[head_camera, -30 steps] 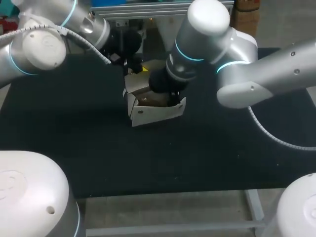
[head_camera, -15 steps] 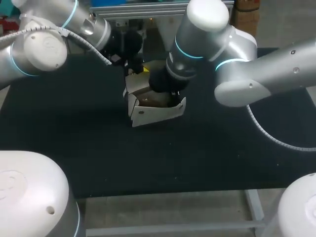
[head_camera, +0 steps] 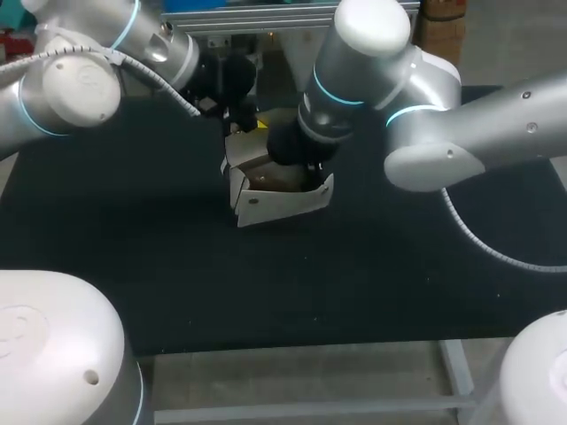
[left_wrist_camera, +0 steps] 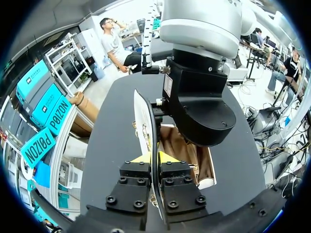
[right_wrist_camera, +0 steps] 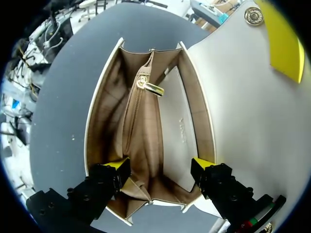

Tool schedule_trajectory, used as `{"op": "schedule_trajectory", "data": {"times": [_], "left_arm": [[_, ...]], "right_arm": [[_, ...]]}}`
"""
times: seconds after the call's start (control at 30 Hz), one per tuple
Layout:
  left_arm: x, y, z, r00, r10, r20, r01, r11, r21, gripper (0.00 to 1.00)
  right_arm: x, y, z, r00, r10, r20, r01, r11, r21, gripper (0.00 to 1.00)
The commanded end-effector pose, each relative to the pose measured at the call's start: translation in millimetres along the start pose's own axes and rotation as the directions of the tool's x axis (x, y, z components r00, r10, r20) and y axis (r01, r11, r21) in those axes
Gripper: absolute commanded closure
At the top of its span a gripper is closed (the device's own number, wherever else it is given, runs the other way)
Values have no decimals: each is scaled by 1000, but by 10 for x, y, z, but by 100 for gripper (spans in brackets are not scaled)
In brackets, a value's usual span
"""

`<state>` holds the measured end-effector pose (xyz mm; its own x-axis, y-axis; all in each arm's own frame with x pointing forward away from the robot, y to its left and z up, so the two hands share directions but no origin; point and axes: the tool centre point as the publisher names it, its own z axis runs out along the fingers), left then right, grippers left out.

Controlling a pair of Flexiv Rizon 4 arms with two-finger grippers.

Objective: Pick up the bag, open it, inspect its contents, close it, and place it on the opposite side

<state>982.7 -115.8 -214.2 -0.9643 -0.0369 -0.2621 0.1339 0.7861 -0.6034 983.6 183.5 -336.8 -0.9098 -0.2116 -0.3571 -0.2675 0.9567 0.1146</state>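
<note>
The white bag (head_camera: pixel 282 202) stands at the middle of the black table (head_camera: pixel 133 266) with its mouth wide. My left gripper (left_wrist_camera: pixel 154 158) is shut on the raised flap (left_wrist_camera: pixel 144 119), which runs edge-on between its fingers. In the right wrist view the tan lining (right_wrist_camera: pixel 146 126) and a zipped middle pocket with a gold pull (right_wrist_camera: pixel 148 87) show, with nothing loose visible inside. My right gripper (right_wrist_camera: pixel 160 167) hangs open inside the mouth, its yellow tips between the side walls. The flap (right_wrist_camera: pixel 243 97) with its gold snap (right_wrist_camera: pixel 252 16) lies beside it. In the head view my right wrist (head_camera: pixel 301 146) hides its fingers.
Black tabletop spreads around the bag to the front and to both sides. Both arms meet closely over the bag, and my right wrist (left_wrist_camera: pixel 199 107) stands to the right of my left gripper.
My right arm has shifted very slightly toward the left over the bag. The bag, its flap and my left gripper stay where they were.
</note>
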Motion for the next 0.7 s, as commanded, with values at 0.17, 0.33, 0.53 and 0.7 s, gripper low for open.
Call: {"op": "schedule_trajectory", "data": {"times": [0.17, 0.33, 0.53, 0.7], "left_arm": [[7, -25, -28, 1000, 5, -7, -5, 1000, 2, 100], [7, -26, -26, 1000, 9, -9, -9, 1000, -1, 100], [12, -41, -24, 1000, 15, -10, -15, 1000, -5, 100], [26, -55, -30, 1000, 20, -11, -20, 1000, -10, 100]], "right_arm": [[-25, 10, -10, 1000, -6, 16, 6, 1000, 6, 0], [-30, 13, -99, 999, -6, 49, 6, 1000, 8, 40], [-26, 25, -273, 994, -5, 107, 4, 1000, 14, 100], [-18, 52, -420, 988, -10, 155, 7, 1000, 23, 100]]}}
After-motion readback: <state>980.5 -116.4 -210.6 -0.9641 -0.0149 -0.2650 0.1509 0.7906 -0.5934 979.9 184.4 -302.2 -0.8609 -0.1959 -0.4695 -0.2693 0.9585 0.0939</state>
